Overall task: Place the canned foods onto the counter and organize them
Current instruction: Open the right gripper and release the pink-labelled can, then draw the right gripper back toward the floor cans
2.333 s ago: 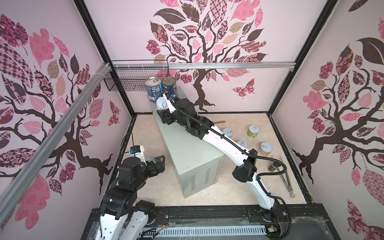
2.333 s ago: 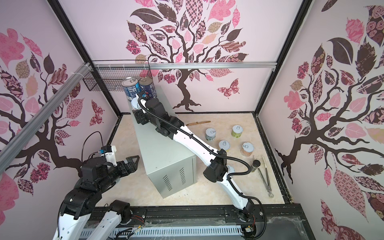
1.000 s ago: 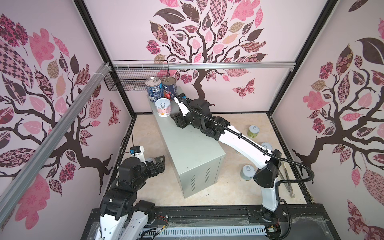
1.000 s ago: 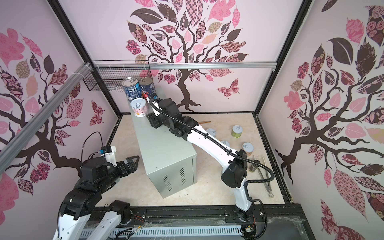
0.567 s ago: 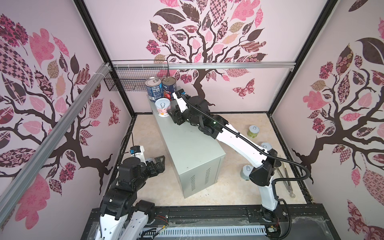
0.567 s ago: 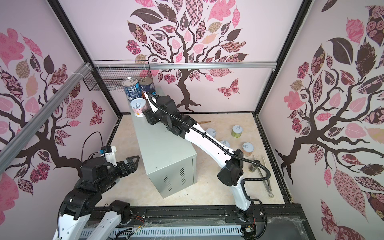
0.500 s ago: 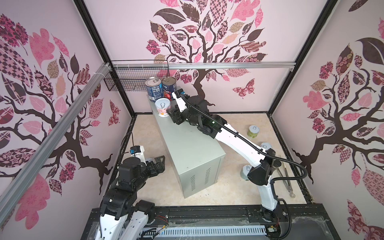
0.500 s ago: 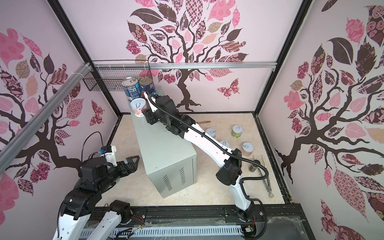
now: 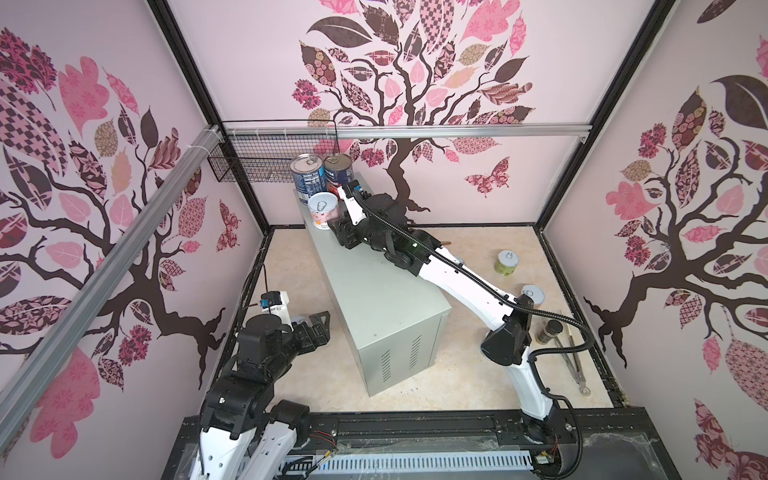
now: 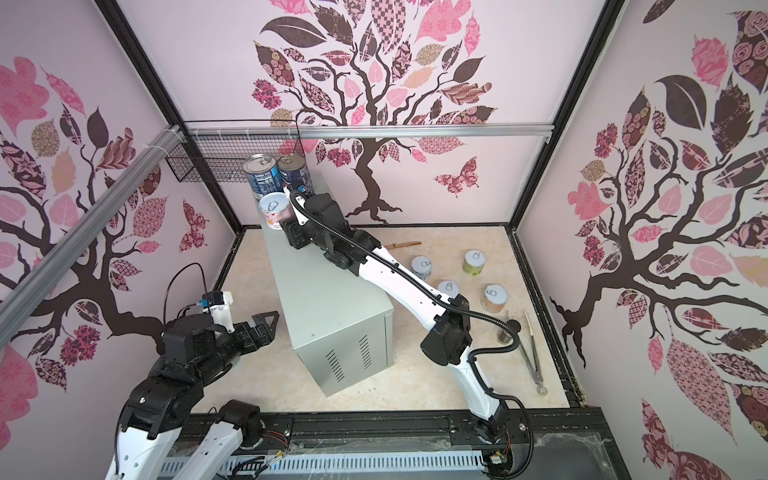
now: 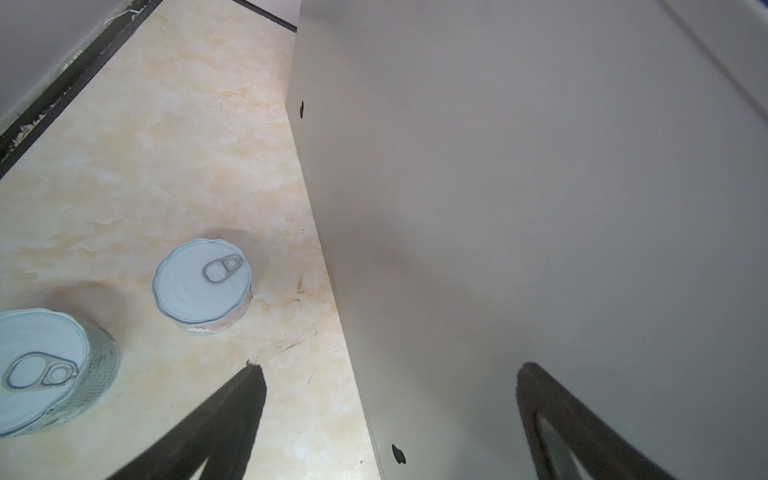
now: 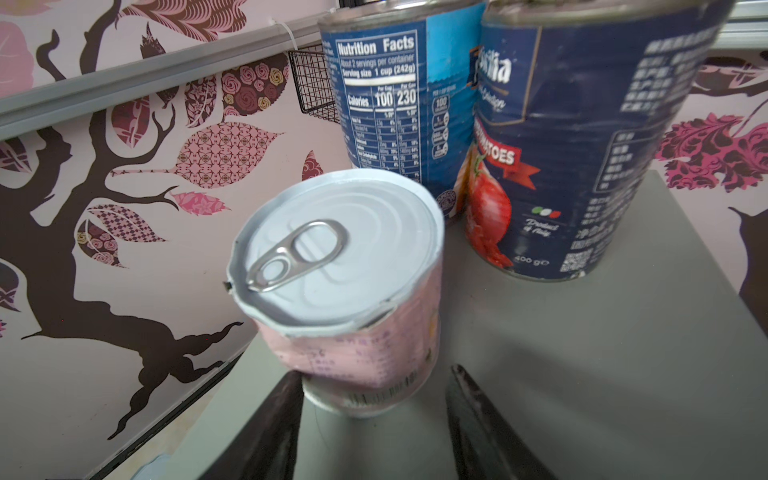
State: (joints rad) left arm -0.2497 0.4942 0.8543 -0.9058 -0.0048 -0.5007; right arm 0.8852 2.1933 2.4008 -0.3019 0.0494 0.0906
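Pink walls (image 9: 457,174) with tree decals close in a beige floor (image 9: 291,257), and the grey counter (image 9: 374,282) stands in the middle of it. At its far end a tall blue can (image 9: 306,176) and a tall dark can (image 9: 338,170) stand side by side, seemingly touching. That looks meant to keep the rest of the top free for the other cans. Just in front of the blue one a short pink can (image 9: 322,210) stands upright.

The right gripper (image 12: 376,372) sits low at that can's base. Its jaws are partly spread, 1 finger close against the label and a gap on the other side, so it brackets the can rather than pinching it, probably to square it into line.

5 short cans (image 10: 449,291) stand on the floor to the right. The left gripper (image 11: 390,368) hangs beside the counter's side wall, jaws spread wide and empty. 2 floor cans (image 11: 203,282) lie near it, likely its next pick.
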